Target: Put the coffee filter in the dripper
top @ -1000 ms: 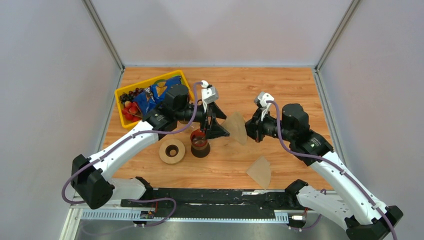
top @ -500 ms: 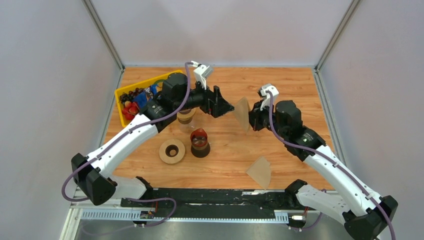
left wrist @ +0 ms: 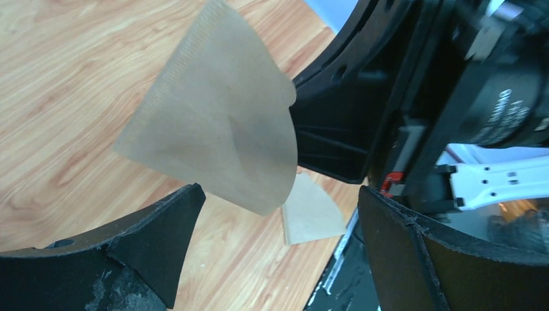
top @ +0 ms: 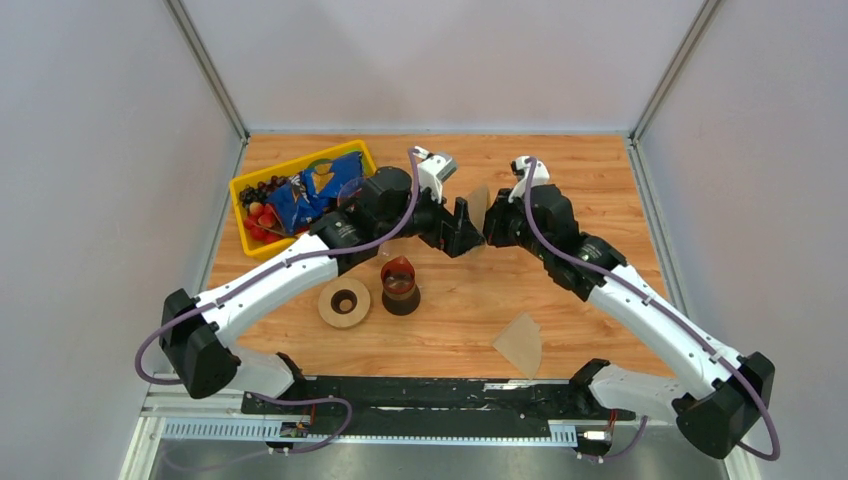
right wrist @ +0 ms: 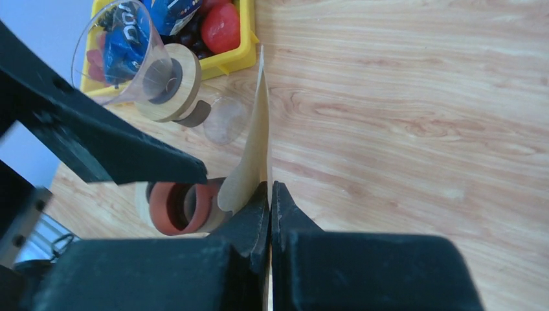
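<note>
nearest the bases, noted a spare filter (top: 520, 343) lying flat on the table (top: 580, 180), right of centre. further in, logged a tan ring (top: 343, 302) with a dark hole, just beside a dark red-brown piece (top: 399, 285). past those, found the right gripper (right wrist: 270, 188) clamped tight on one edge of the filter (right wrist: 257, 129), holding it edge-on in the air above the wood. saw the left gripper (left wrist: 278, 191) spread wide and grasping nothing, with the filter just ahead of its gap; no contact seen. picked out the dripper (right wrist: 145, 65) in the right wrist view, beyond a left finger, clear cone with wooden collar, close beside the yellow bin (right wrist: 239, 61); cannot tell whether upright or tipped. from above, saw just its clear rim past the left arm. counted fruit and blue packets in the bin, far left.
</note>
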`<control>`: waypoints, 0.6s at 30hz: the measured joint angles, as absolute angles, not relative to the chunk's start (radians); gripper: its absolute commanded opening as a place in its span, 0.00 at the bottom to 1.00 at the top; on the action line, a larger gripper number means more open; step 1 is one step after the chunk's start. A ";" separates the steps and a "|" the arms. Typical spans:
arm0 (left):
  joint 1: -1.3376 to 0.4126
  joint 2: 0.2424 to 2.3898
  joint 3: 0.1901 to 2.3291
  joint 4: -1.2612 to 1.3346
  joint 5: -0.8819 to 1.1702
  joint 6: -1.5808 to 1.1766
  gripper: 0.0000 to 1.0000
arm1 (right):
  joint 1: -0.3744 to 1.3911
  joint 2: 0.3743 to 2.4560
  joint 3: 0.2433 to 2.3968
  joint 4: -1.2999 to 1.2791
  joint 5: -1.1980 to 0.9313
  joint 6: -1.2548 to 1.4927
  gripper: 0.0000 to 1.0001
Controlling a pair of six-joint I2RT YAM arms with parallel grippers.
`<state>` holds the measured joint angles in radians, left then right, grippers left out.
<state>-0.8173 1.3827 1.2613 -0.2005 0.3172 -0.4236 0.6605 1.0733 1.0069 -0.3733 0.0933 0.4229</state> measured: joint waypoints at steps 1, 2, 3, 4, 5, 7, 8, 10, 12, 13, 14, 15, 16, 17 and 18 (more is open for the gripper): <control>-0.826 1.383 1.253 -0.207 0.290 -0.417 1.00 | 0.661 1.090 1.028 -0.390 0.096 0.449 0.00; -0.833 1.383 1.248 -0.211 0.268 -0.413 1.00 | 0.661 1.110 1.053 -0.410 0.097 0.477 0.00; -0.841 1.383 1.246 -0.215 0.242 -0.409 1.00 | 0.661 1.125 1.069 -0.423 0.097 0.499 0.00; -0.849 1.384 1.246 -0.219 0.218 -0.404 1.00 | 0.661 1.140 1.087 -0.442 0.104 0.521 0.00; -0.856 1.384 1.246 -0.220 0.189 -0.398 1.00 | 0.660 1.152 1.100 -0.459 0.106 0.537 0.00; -0.875 1.386 1.246 -0.221 0.123 -0.387 1.00 | 0.657 1.177 1.129 -0.503 0.121 0.575 0.00; -0.884 1.387 1.246 -0.223 0.097 -0.382 1.00 | 0.657 1.186 1.139 -0.517 0.125 0.587 0.00; -0.907 1.396 1.246 -0.232 0.030 -0.371 1.00 | 0.658 1.196 1.152 -0.541 0.130 0.618 0.00; -0.925 1.406 1.246 -0.237 -0.021 -0.360 1.00 | 0.658 1.196 1.156 -0.554 0.131 0.645 0.00; -0.931 1.410 1.246 -0.239 -0.041 -0.356 1.00 | 0.658 1.196 1.159 -0.565 0.130 0.657 0.00; -0.936 1.413 1.246 -0.241 -0.057 -0.353 1.00 | 0.658 1.196 1.161 -0.571 0.130 0.667 0.00; -0.939 1.415 1.246 -0.242 -0.072 -0.352 1.00 | 0.658 1.196 1.163 -0.579 0.130 0.678 0.00; -0.941 1.416 1.246 -0.243 -0.088 -0.351 1.00 | 0.658 1.196 1.166 -0.584 0.128 0.683 0.00; -0.942 1.417 1.246 -0.244 -0.106 -0.350 1.00 | 0.658 1.196 1.168 -0.588 0.128 0.688 0.00; -0.943 1.417 1.246 -0.244 -0.121 -0.351 1.00 | 0.658 1.196 1.168 -0.589 0.126 0.691 0.00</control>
<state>-0.9428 1.4166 1.2461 -0.2440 -0.1207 -0.3508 0.6582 1.1961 1.1679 -0.5888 0.1261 0.6907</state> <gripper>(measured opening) 0.998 0.003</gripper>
